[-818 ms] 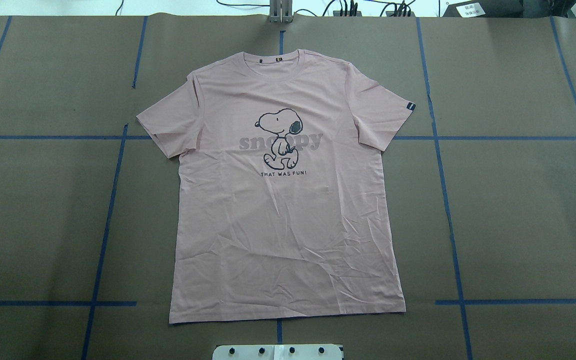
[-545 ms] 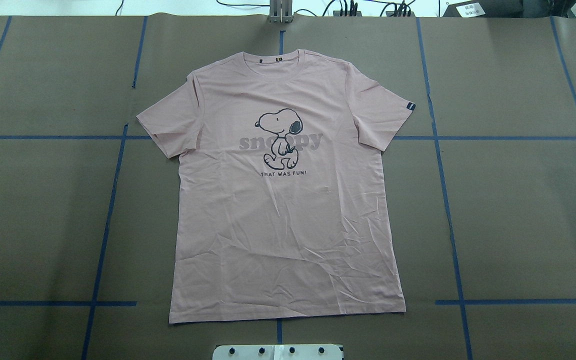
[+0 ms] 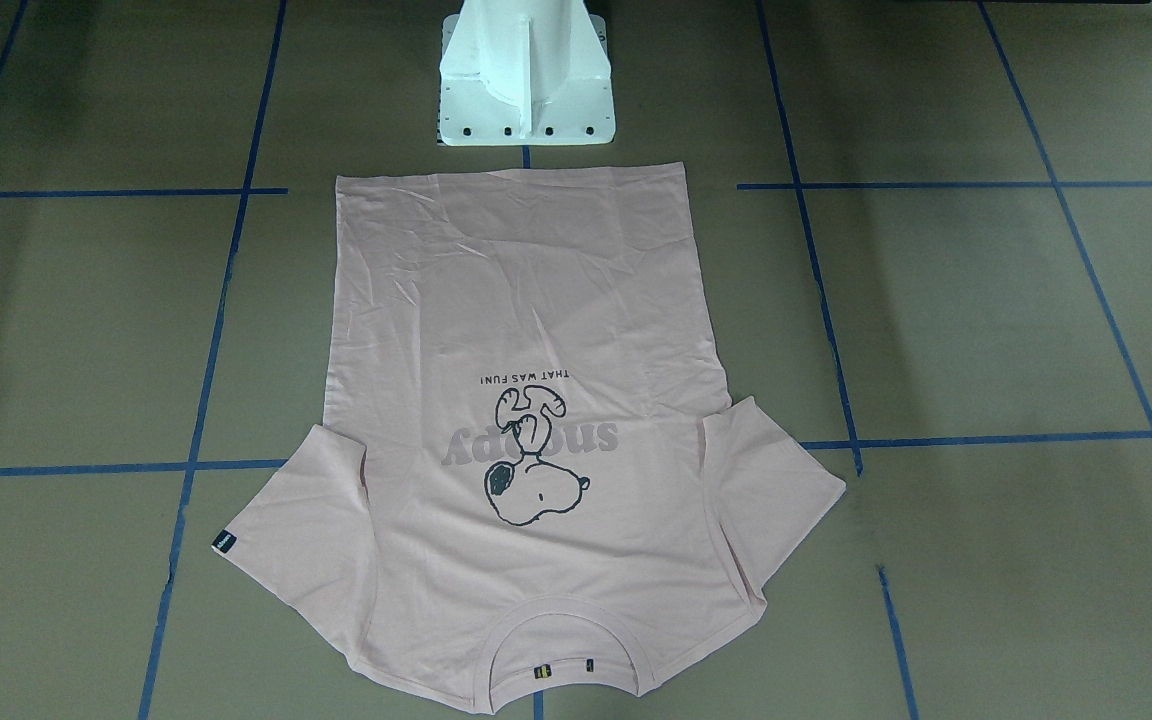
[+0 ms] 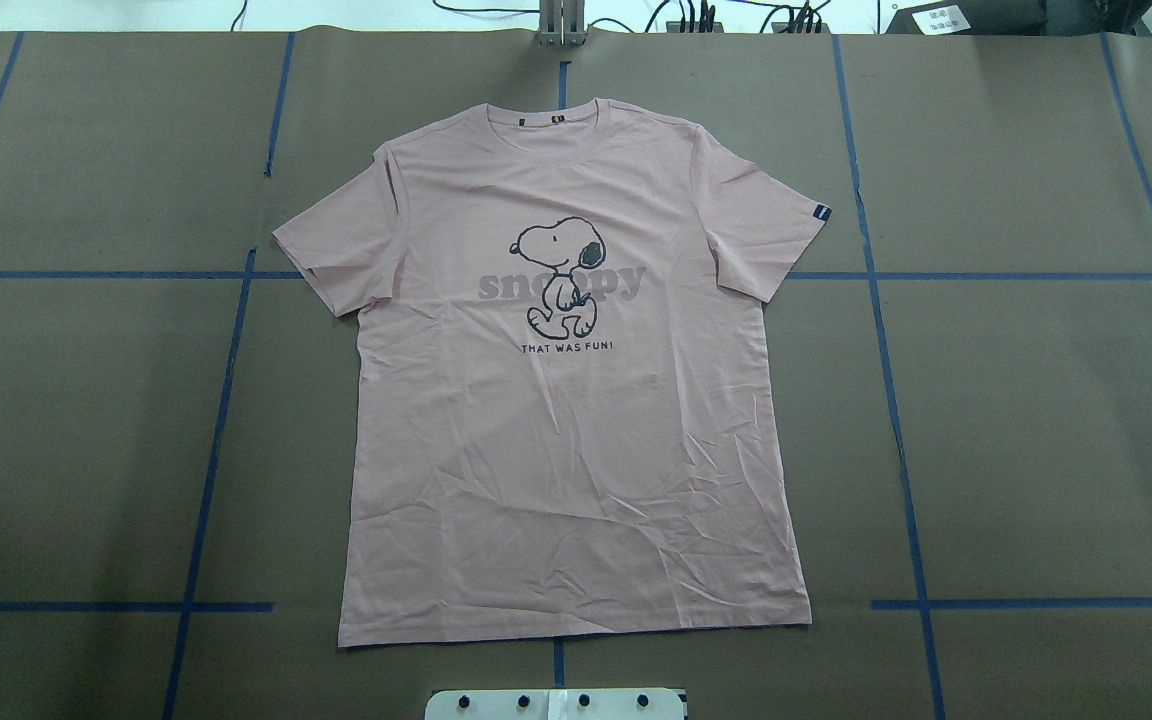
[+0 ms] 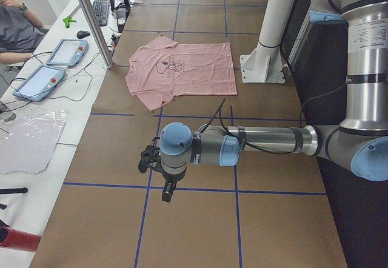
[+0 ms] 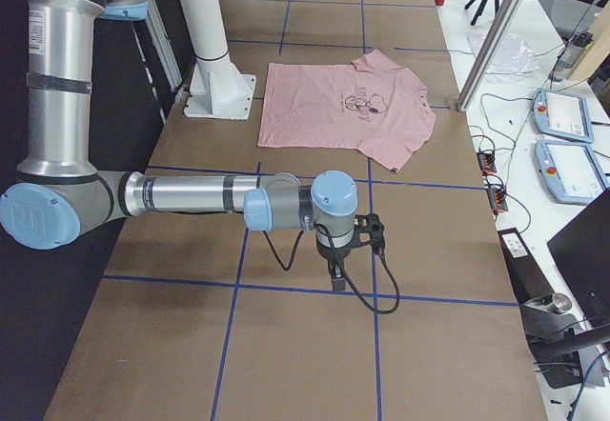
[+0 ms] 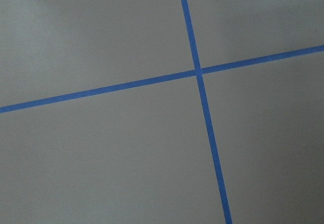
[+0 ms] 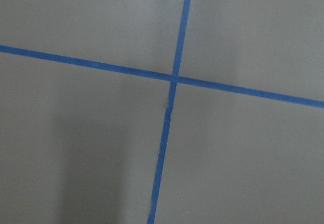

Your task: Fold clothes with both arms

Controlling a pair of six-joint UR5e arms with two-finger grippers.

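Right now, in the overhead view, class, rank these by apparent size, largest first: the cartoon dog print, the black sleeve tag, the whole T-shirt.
1. T-shirt
2. cartoon dog print
3. black sleeve tag
All lie flat together; the order is clear.

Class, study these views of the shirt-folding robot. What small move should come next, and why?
Probably bring the left gripper and right gripper inward toward the T-shirt. It lies flat and unfolded, print up, while both grippers hang over the table near its opposite ends, far from the shirt. Each wrist view shows only crossing blue tape, no fabric.
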